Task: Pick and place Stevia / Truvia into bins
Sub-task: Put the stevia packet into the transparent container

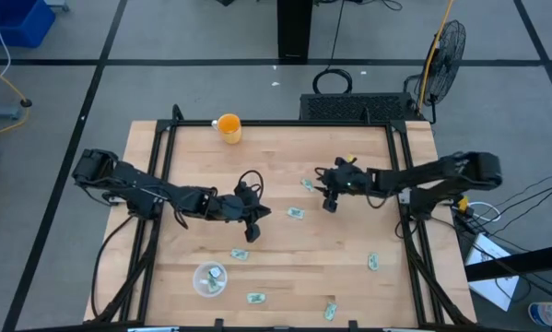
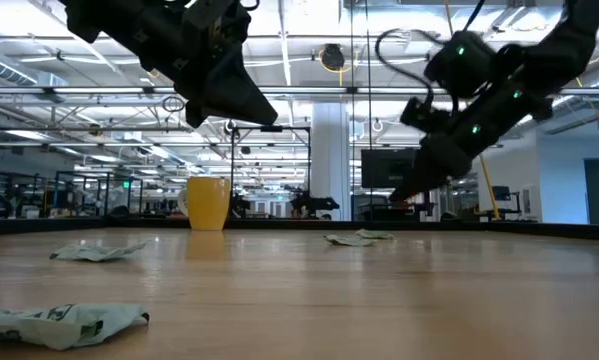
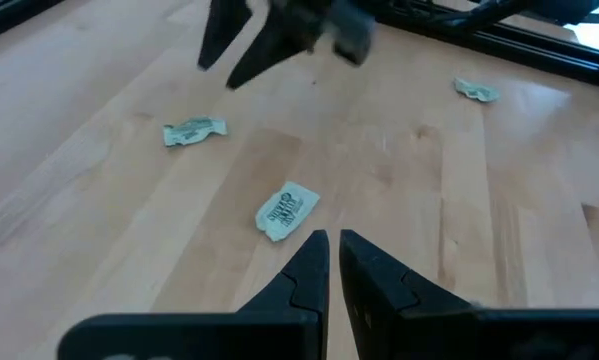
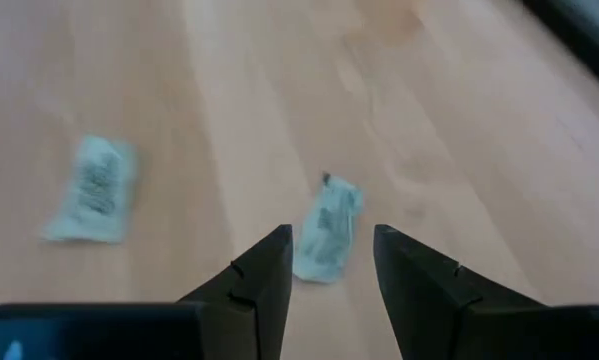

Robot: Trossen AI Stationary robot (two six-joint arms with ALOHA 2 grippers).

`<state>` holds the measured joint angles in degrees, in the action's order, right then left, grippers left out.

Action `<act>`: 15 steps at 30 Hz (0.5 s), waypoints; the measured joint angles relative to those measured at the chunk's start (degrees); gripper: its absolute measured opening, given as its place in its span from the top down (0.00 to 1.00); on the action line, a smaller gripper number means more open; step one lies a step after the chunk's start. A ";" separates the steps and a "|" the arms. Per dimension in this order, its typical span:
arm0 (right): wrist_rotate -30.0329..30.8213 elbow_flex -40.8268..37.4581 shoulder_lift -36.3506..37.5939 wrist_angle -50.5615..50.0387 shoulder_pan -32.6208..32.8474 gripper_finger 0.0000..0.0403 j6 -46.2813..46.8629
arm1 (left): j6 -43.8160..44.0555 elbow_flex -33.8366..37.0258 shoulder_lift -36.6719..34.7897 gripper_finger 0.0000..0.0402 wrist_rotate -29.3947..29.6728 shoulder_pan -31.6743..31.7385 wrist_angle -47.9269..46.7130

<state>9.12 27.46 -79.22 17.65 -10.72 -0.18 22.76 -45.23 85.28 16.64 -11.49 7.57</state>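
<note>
Several green-and-white sachets lie flat and scattered on the wooden table. My left gripper [image 1: 251, 227] hovers shut above mid-table. One sachet [image 3: 286, 212] lies just ahead of its fingertips [image 3: 331, 250], and another [image 3: 193, 131] lies farther off. My right gripper [image 1: 331, 202] hangs open above the table right of centre, touching nothing. In its wrist view a sachet [image 4: 329, 232] lies on the wood below the gap between its fingers [image 4: 334, 262], with another [image 4: 91, 190] off to the side. The clear cup [image 1: 208, 278] stands near the near edge with sachets inside.
An orange cup [image 1: 229, 127] stands at the table's far edge. More sachets lie near the near edge [image 1: 255, 298] [image 1: 330, 311] and to the right [image 1: 373, 263], with another beside the clear cup [image 1: 240, 254]. Black frame rails [image 1: 152, 184] run along the left and right sides.
</note>
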 joint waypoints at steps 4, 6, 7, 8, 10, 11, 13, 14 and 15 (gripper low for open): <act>2.73 0.00 -6.20 6.04 -2.42 0.67 -1.47 | -0.20 0.00 -0.01 0.92 -0.09 0.00 0.00; 1.09 0.02 -8.62 8.18 -3.71 0.67 -1.68 | -0.20 0.00 -0.01 0.92 -0.07 0.00 0.00; -0.20 0.00 -9.63 9.15 -4.21 0.67 -1.50 | -0.20 0.00 -0.01 0.92 -0.09 0.00 0.00; -1.18 0.00 -10.47 10.22 -4.63 0.67 -0.93 | -0.21 0.00 -0.01 0.92 -0.08 0.00 0.00; -1.83 0.02 -11.87 12.12 -5.25 0.67 -0.47 | -0.22 0.00 -0.01 0.92 -0.09 0.00 -0.02; -1.80 0.04 -12.48 12.30 -5.52 0.67 -0.50 | -0.22 0.00 -0.01 0.92 -0.09 0.00 -0.02; -1.82 0.02 -13.63 12.29 -5.97 0.67 -0.51 | -0.22 0.00 -0.01 0.92 -0.09 0.00 -0.02; -1.79 0.02 -14.09 12.30 -6.06 0.67 -0.51 | -0.22 0.00 -0.01 0.92 -0.09 0.00 -0.02; -1.85 0.02 -14.47 12.54 -6.13 0.67 -0.51 | -0.22 0.00 -0.01 0.92 -0.09 0.00 -0.03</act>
<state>7.26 27.49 -93.69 30.20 -16.85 -0.69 22.55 -45.23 85.27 16.56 -11.49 7.54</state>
